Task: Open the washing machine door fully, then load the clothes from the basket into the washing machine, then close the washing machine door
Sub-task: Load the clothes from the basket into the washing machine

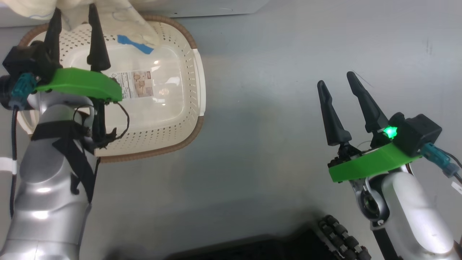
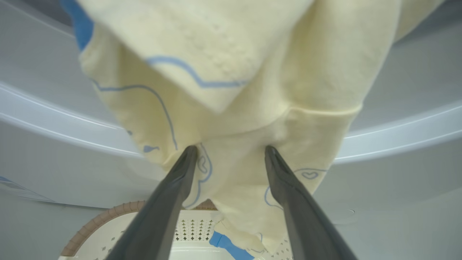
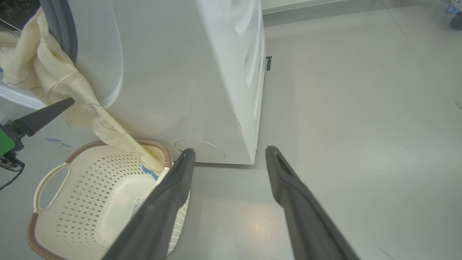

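Head view: my left pincer (image 1: pixel 74 10) stands with its fingers apart, tips up against the clothes (image 1: pixel 121 14). These hang from the washer's (image 3: pixel 173 72) mouth down into the basket (image 1: pixel 169 131). The basket sits on the floor just before the washer. The sticker (image 1: pixel 135 85) on its bottom carries print too small for me to read. My right pincer (image 1: pixel 335 79) is apart too, over the floor, well away.
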### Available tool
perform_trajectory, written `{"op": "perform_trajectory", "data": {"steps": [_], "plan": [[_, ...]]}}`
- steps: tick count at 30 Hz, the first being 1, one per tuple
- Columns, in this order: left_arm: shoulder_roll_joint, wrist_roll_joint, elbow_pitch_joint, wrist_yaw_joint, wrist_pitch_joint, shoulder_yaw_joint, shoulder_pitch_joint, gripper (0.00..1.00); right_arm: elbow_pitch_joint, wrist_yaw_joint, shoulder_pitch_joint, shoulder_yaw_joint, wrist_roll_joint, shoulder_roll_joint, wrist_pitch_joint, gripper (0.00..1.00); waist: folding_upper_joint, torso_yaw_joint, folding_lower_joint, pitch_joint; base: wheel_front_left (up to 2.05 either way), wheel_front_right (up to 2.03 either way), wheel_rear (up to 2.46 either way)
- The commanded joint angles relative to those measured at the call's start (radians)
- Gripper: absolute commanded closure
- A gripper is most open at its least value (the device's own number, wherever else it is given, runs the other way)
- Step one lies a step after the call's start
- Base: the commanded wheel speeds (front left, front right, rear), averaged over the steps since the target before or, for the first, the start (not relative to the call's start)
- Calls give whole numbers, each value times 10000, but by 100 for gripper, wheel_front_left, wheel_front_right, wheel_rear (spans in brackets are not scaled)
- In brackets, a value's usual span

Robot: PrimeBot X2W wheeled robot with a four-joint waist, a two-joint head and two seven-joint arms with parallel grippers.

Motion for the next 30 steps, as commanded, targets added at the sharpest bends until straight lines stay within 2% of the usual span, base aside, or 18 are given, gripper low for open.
{"op": "perform_trajectory", "data": {"steps": [1,6,7,8,9,21,30], "plan": [[229,105,-194,-49,-65,299,-195,0,-296,-27,100,207,-74,6,-67,0,0,-25,-1,111,0,0,0],[179,288,-213,-121,-66,490,-644,0,-245,-27,59,273,-77,47,-67,0,0,-67,-1,276,0,0,0],[161,321,-251,-128,-66,547,-710,20,-231,-27,51,282,-72,55,-67,0,0,-73,-1,285,0,0,0],[127,324,-261,-142,-66,611,-745,68,-215,-27,43,277,-62,64,-67,0,0,-76,-1,283,0,0,0],[97,346,-313,-164,-66,665,-775,100,-197,-27,37,268,-55,72,-67,0,0,-76,-1,274,0,0,0],[-49,874,-1240,-400,-66,1246,-400,100,-4,-27,-18,175,-26,108,-67,0,0,107,-1,-299,0,0,0],[390,1456,-1433,-316,-18,1251,-493,100,112,-27,66,264,102,165,-67,0,0,74,-1,-747,0,0,0]]}}
